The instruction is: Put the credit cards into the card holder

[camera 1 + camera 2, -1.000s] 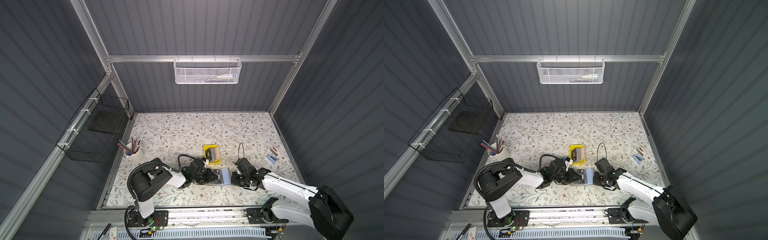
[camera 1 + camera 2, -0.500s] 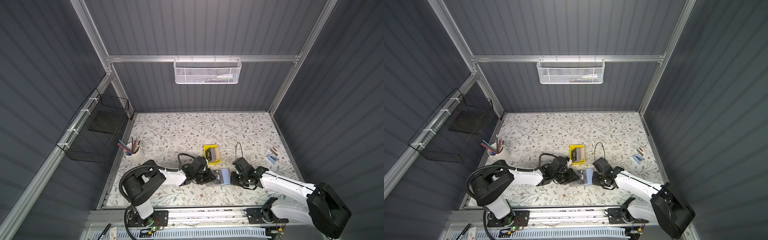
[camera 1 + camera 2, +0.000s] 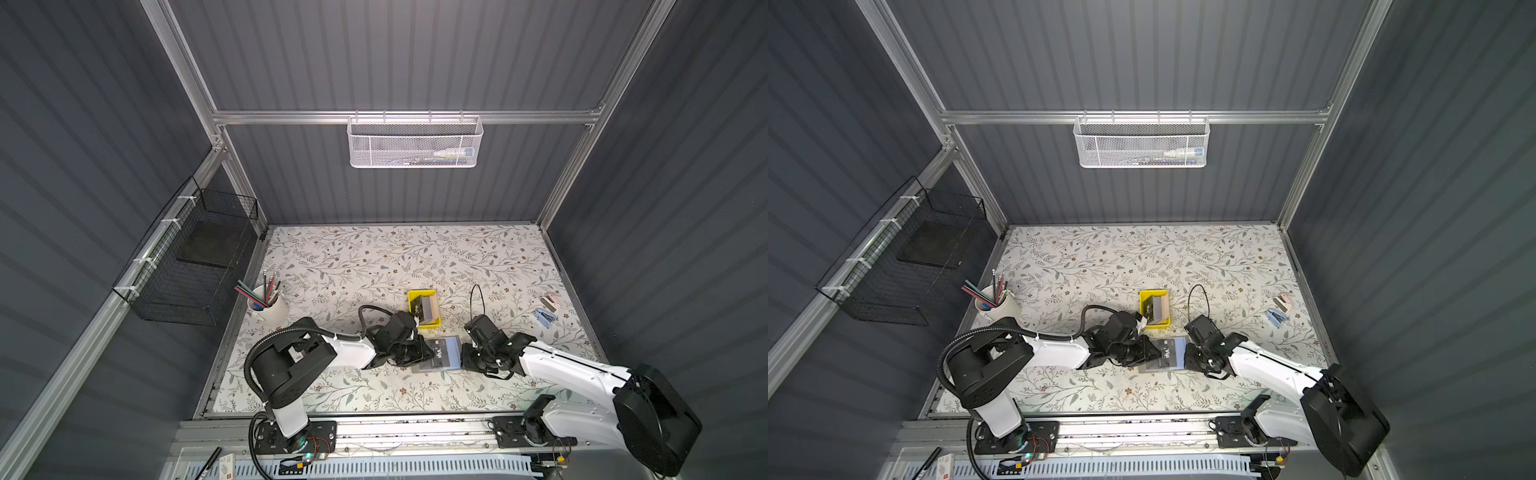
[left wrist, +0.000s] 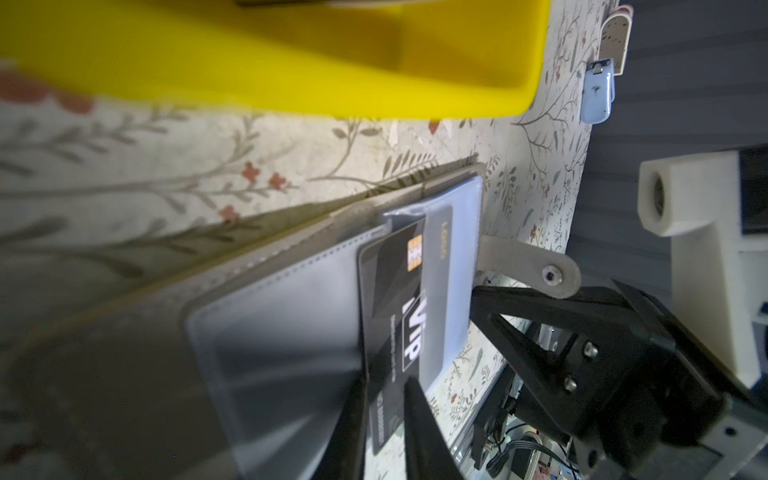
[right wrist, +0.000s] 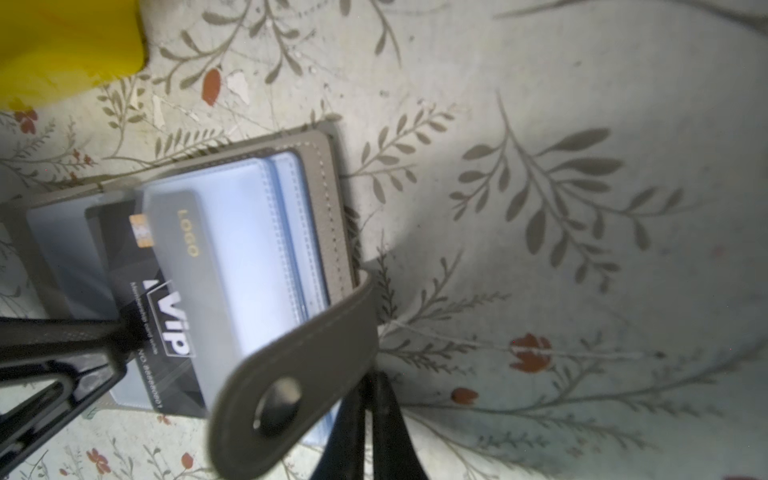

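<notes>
Card holder (image 3: 452, 352) lies open and flat, and everything crowds round it! At its left side the left gripper (image 4: 386, 386) has its jaws part open at a black card (image 4: 399, 307), one end tucked under a bluish sleeve. At its right side the right gripper (image 5: 370, 399) is pinched closed beside the strap (image 5: 299, 365). Holding anything? Can't tell. Just behind it: yellow tray (image 3: 415, 295), more cards (image 3: 424, 311) inside.
</notes>
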Robot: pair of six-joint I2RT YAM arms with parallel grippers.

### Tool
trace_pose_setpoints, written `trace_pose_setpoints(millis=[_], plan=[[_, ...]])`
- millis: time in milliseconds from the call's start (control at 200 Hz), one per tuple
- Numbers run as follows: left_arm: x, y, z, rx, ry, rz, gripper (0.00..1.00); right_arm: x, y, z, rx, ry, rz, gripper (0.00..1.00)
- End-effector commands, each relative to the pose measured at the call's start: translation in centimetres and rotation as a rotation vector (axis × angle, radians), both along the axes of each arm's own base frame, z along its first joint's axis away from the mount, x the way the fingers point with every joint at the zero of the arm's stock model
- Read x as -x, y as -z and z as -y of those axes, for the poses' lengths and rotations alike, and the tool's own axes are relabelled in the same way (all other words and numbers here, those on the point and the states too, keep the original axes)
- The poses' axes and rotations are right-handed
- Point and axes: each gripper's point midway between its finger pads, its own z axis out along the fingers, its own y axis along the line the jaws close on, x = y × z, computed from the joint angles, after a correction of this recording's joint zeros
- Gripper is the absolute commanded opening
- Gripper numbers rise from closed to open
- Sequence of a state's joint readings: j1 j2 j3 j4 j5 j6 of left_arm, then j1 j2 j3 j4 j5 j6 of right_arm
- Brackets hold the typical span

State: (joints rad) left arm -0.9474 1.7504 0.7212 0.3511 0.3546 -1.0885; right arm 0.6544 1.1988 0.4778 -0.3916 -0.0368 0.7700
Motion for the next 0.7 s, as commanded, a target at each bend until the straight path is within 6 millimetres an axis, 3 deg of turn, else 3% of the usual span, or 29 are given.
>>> trace_pose_setpoints(millis=[0,695], plan=[[0.2,0.6,0.5,0.013,0.003,-0.027,0.19,2.1,2.0,1.9,0.085,0.007,-0.083,0.07],[0.6,0.1,2.3,0.094,0.017,-0.032,0.14,2.2,2.3,1.8,0.086,0.007,-0.09,0.07]])
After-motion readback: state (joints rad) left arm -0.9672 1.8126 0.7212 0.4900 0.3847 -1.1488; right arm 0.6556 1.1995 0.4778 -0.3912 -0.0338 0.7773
